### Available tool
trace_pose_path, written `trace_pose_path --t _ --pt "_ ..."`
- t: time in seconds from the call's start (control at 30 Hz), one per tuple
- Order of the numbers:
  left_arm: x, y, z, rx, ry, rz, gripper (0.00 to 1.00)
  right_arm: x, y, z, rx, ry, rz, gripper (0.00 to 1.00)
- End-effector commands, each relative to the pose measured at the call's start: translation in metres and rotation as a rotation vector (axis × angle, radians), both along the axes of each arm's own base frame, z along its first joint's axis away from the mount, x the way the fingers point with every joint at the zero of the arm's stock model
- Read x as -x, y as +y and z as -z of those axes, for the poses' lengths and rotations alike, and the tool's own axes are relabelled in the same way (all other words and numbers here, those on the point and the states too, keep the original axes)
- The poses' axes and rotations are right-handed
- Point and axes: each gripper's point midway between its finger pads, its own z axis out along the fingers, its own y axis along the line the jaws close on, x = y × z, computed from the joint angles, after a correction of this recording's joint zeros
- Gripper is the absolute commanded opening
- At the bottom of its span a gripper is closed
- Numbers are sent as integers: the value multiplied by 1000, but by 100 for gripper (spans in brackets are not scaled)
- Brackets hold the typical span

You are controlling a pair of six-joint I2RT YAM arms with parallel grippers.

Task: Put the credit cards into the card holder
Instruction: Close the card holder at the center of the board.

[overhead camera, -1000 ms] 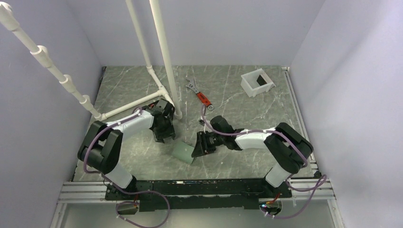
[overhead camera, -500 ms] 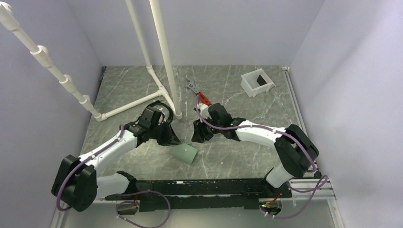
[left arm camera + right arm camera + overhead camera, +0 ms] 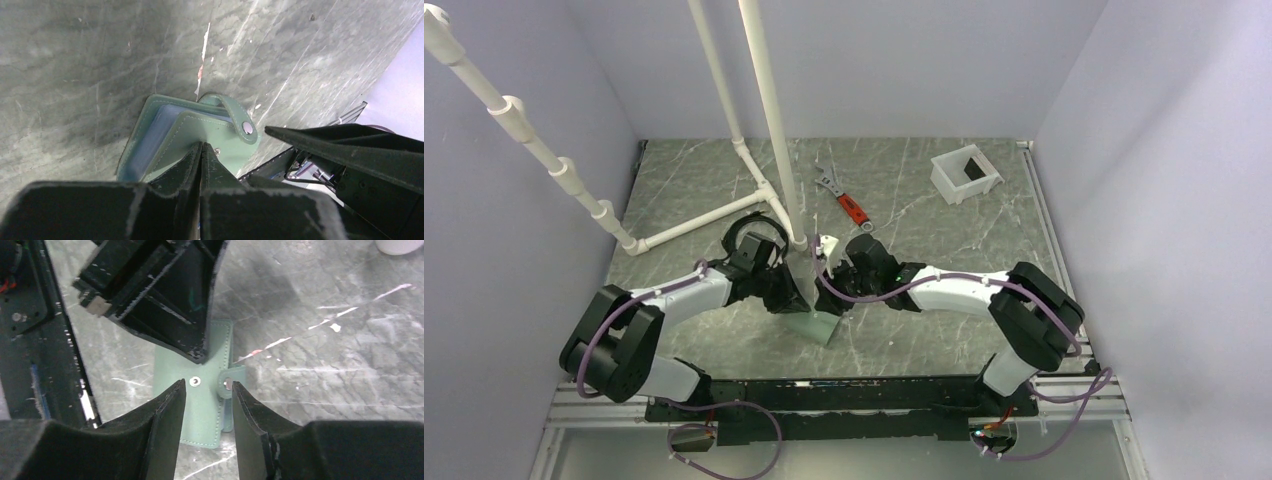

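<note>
left arm leaning low over the desk [image 3: 924,200], left pincer [image 3: 201,148] showing pressed shut, tips bearing on the top flap, grip unclear | card holder [image 3: 200,127] lying flat mid-desk between both arms; judging it light, thin, floppy, slick-faced, best taken by flap edge or strap [image 3: 227,385] | right pincer [image 3: 207,392] hovering half-open astride the strap, holding nothing

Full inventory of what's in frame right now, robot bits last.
card holder: one, grey-green, near centre of the table, snap undone
wrench: one, red handle with metal head, behind the grippers
tub: one, white, far right
pipe frame: one, white, far left
table: one, grey marbled
left gripper: one, black, shut, tips at the card holder's flap
right gripper: one, black, open, over the snap strap
</note>
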Motion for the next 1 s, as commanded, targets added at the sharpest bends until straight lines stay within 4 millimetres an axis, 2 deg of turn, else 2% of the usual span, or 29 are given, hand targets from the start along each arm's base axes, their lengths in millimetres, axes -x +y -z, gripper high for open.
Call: trace_pose_path --t 0.0,0.1,0.23,0.43,0.67,0.83,0.97 --pt "-2 7 14 -57 -7 -9 6 -21 4 -3 -2 -94 33 41" --pt "2 7 21 -54 17 -9 6 -26 2 5 34 -112 37 40" --pt "3 6 26 -52 27 -9 5 -23 5 11 39 -94 18 37" --pt "2 7 27 -61 28 -1 5 -25 9 7 22 -90 29 26" --pt "6 8 30 -64 36 0 5 -22 9 -2 -3 -99 18 33" --pt "6 7 30 -60 37 8 6 -21 11 -4 -9 -72 28 27" --pt "6 8 30 -61 37 10 5 -21 10 -7 -19 -68 30 29"
